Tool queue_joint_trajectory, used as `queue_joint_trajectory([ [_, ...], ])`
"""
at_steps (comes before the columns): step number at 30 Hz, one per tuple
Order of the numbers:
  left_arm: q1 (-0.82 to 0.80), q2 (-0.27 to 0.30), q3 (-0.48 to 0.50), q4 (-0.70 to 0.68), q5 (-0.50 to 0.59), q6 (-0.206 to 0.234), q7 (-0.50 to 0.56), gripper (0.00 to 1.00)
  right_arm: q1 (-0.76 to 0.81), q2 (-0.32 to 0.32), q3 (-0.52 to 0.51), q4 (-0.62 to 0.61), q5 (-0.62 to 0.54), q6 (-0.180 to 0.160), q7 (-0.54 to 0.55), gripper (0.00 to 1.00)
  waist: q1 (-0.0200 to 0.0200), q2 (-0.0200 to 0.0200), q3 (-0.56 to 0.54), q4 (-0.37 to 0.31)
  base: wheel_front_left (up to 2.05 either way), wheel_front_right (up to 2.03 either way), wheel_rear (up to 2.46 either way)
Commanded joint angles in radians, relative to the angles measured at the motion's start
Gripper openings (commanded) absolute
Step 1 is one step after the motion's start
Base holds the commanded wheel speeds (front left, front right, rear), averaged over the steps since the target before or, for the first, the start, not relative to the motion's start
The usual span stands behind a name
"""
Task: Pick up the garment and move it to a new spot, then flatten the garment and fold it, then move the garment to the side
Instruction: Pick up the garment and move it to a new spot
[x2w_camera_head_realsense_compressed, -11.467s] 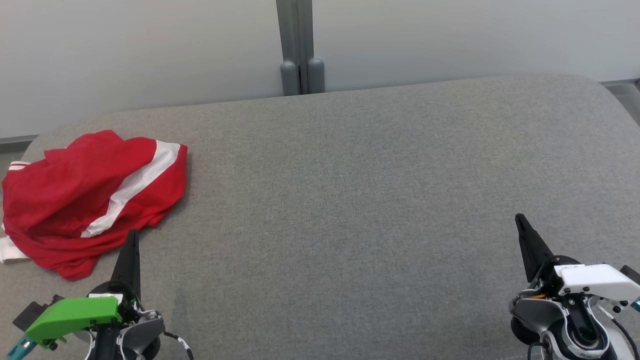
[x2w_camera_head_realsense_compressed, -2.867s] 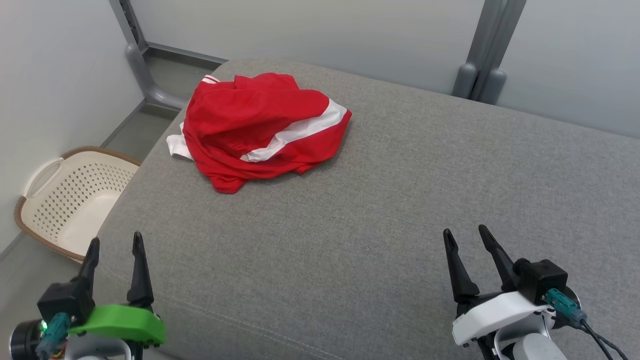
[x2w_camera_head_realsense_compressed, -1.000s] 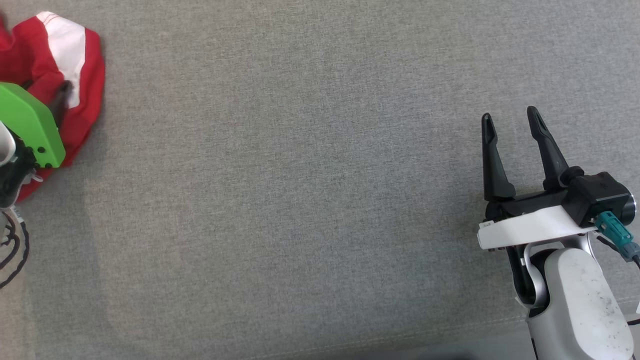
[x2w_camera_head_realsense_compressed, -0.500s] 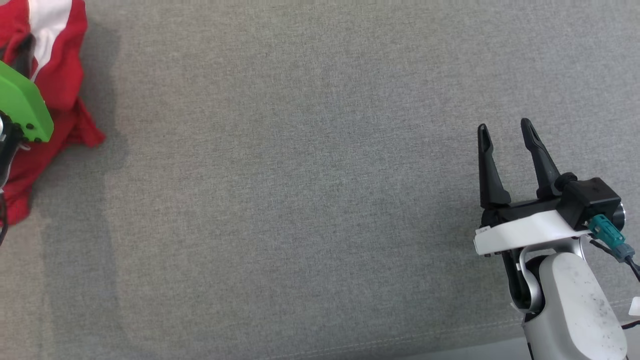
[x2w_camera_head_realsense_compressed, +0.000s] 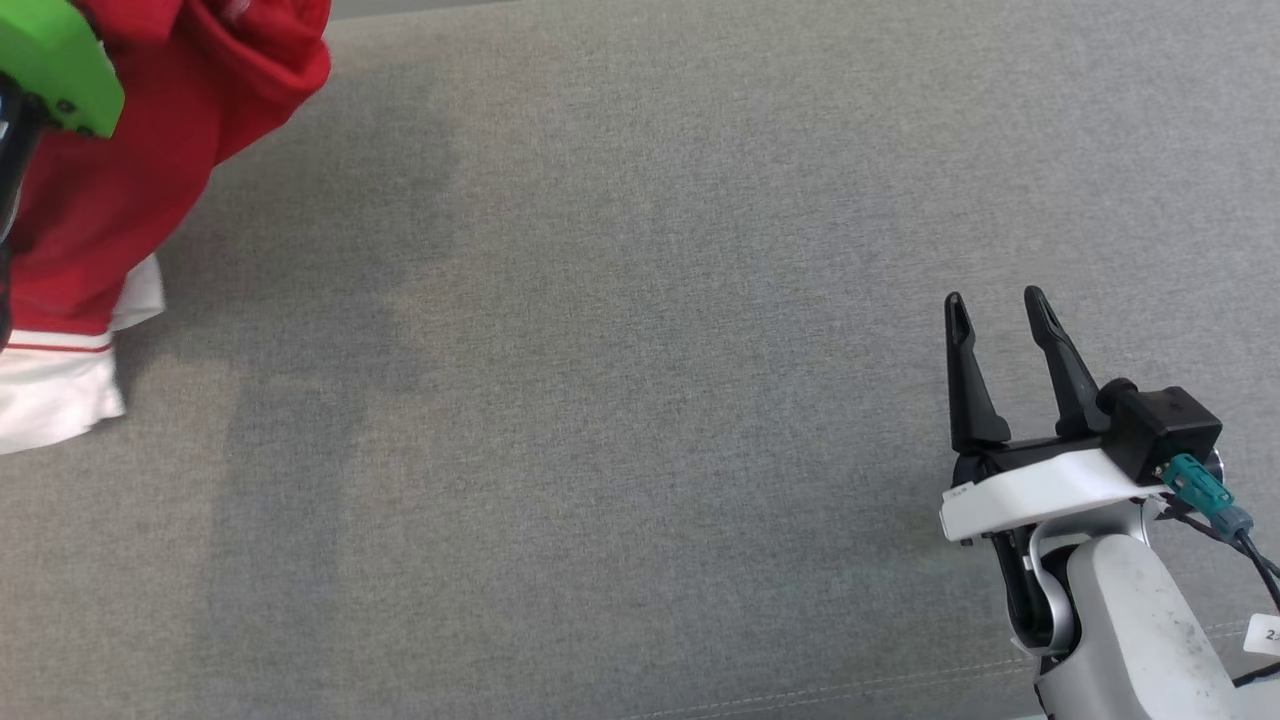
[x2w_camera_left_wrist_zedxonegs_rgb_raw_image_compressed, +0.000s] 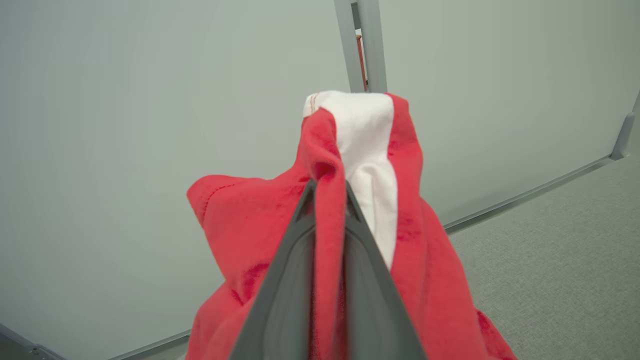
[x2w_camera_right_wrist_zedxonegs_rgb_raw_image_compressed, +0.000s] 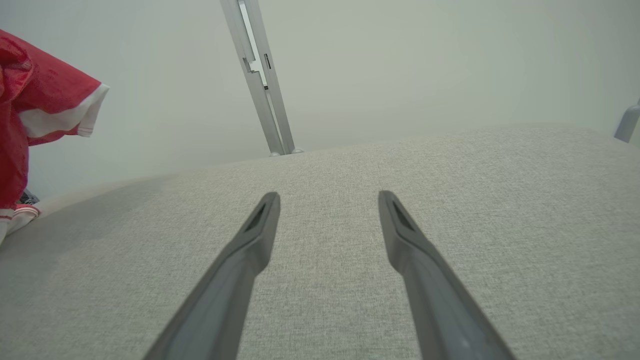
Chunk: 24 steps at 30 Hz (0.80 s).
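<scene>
Grey cushion (x2w_camera_head_realsense_compressed: 640, 400) lay under one red-and-white garment (x2w_camera_head_realsense_compressed: 110, 200), clamped between both fingers (x2w_camera_left_wrist_zedxonegs_rgb_raw_image_compressed: 285, 290) of the left gripper (x2w_camera_left_wrist_zedxonegs_rgb_raw_image_compressed: 328, 190); the right gripper (x2w_camera_head_realsense_compressed: 990, 305) held its two apart, empty.

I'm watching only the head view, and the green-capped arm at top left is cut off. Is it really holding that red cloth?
Observer: Yes. The left wrist view shows the left tool shut on a fold of the red garment, pinched between its two fingers.
Visitor: Anything beyond the grey surface?
Observer: The right wrist view shows a pale wall with a slanted grey post behind the grey surface.
</scene>
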<state>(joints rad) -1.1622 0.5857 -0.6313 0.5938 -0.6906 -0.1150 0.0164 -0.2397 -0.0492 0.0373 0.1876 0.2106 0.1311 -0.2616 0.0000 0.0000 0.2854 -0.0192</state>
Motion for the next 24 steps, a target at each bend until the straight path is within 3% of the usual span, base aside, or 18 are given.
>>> queue_joint_trajectory([
  [1, -0.028, -0.003, -0.003, -0.04, 0.006, 0.01, 0.005, 0.0, 0.015, -0.002, -0.004, 0.0, 0.01, -0.001, -0.004, 1.0, 0.0, 0.0, -0.035, -0.021, 0.0, 0.0, 0.0],
  [12, -0.191, -0.108, -0.032, -0.274, 0.008, 0.04, 0.122, 0.0, 0.033, -0.002, 0.02, -0.006, 0.073, -0.001, -0.004, 1.0, 0.0, 0.0, -0.059, -0.138, 0.0, 0.0, 0.0],
  [19, -0.257, -0.177, -0.049, -0.306, 0.0, 0.048, 0.153, 0.0, 0.041, -0.002, 0.03, -0.013, 0.11, 0.0, -0.004, 1.0, 0.0, 0.0, -0.035, -0.231, 0.0, 0.0, 0.0],
  [24, -0.189, -0.208, -0.067, -0.3, -0.019, 0.057, 0.128, 0.0, 0.043, -0.002, 0.018, -0.018, 0.122, 0.0, -0.004, 1.0, 0.0, 0.0, -0.022, -0.262, 0.0, 0.0, 0.0],
])
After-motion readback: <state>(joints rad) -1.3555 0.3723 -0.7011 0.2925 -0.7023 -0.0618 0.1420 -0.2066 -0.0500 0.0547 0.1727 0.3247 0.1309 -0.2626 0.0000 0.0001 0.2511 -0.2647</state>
